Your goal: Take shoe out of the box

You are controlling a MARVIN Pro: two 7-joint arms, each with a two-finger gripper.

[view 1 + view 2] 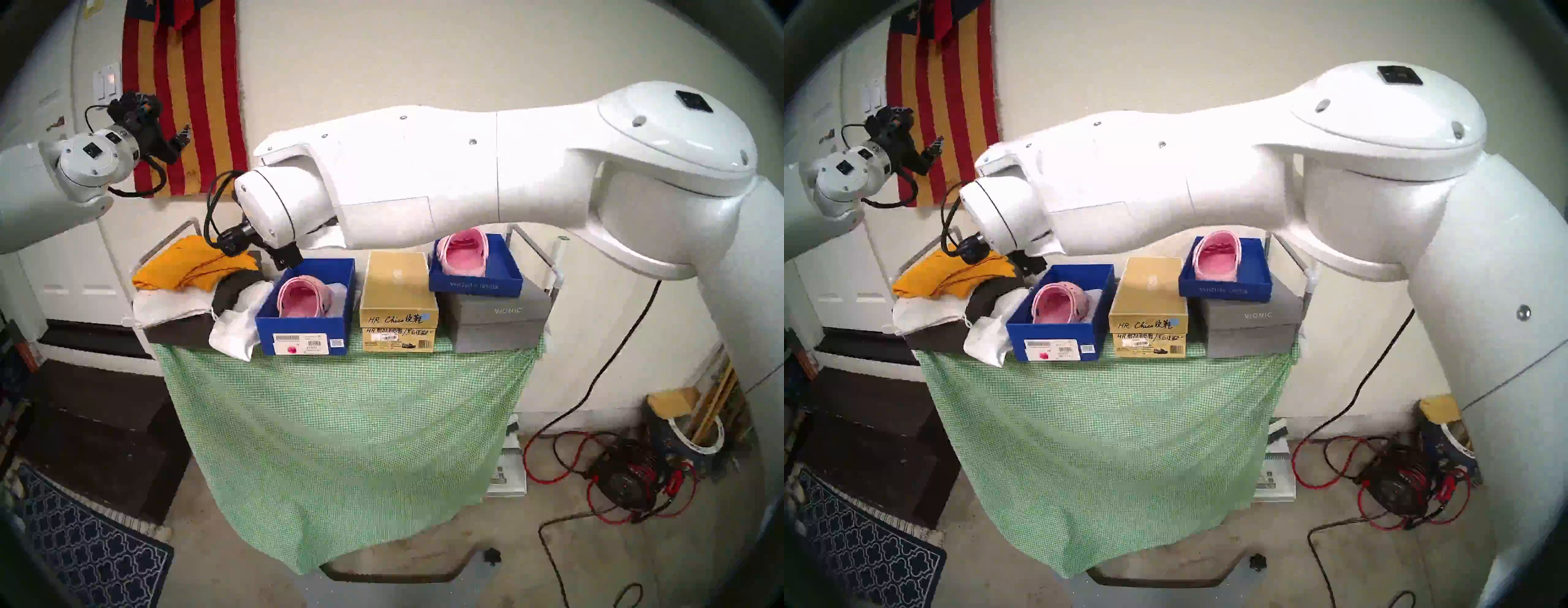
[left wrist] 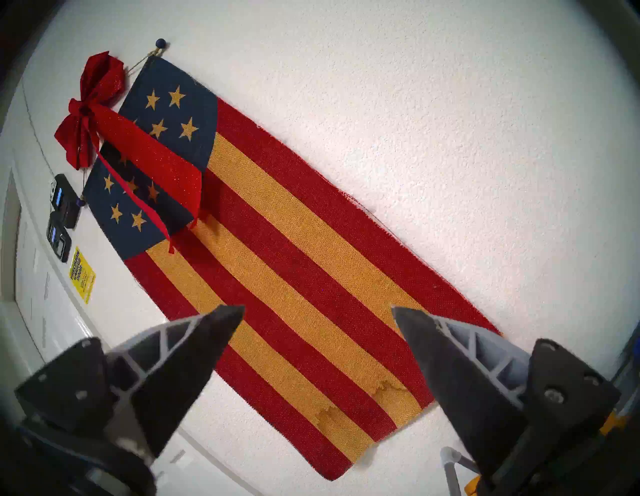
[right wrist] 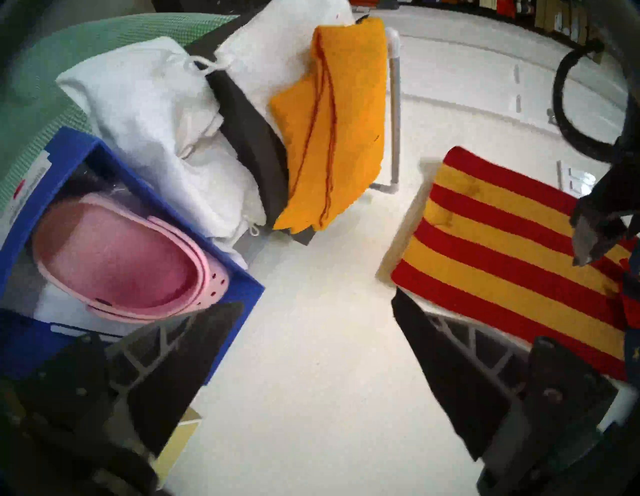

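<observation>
Your box (image 1: 306,335), the deep blue one with white labels and a pink dot on its front, sits on the table (image 1: 339,382) under the green cloth, toward the left end of the row. The pink shoe (image 1: 302,297) lies inside it on white paper, its opening turned up and toward you. Just left of the box, touching it, is a heap of white bags (image 1: 237,327) with a folded orange cloth (image 1: 191,265) on top. To the right stands a tan box (image 1: 398,293), then a grey box (image 1: 496,320) carrying a shallow blue tray (image 1: 471,282) with a second pink shoe (image 1: 460,252) in it.

Your right gripper (image 3: 317,308) hangs over the back left corner of the box, tilted down. Its two fingers stand wide apart with nothing between them. In the right wrist view one finger (image 3: 194,350) overlaps the blue rim near the shoe's toe; whether it touches, you cannot tell. The other finger is over bare wall.

Your left gripper (image 2: 317,311) is raised well off to the left, away from the table, pointing at the striped flag (image 2: 311,277) on the wall. Its fingers are also spread wide and empty.
</observation>
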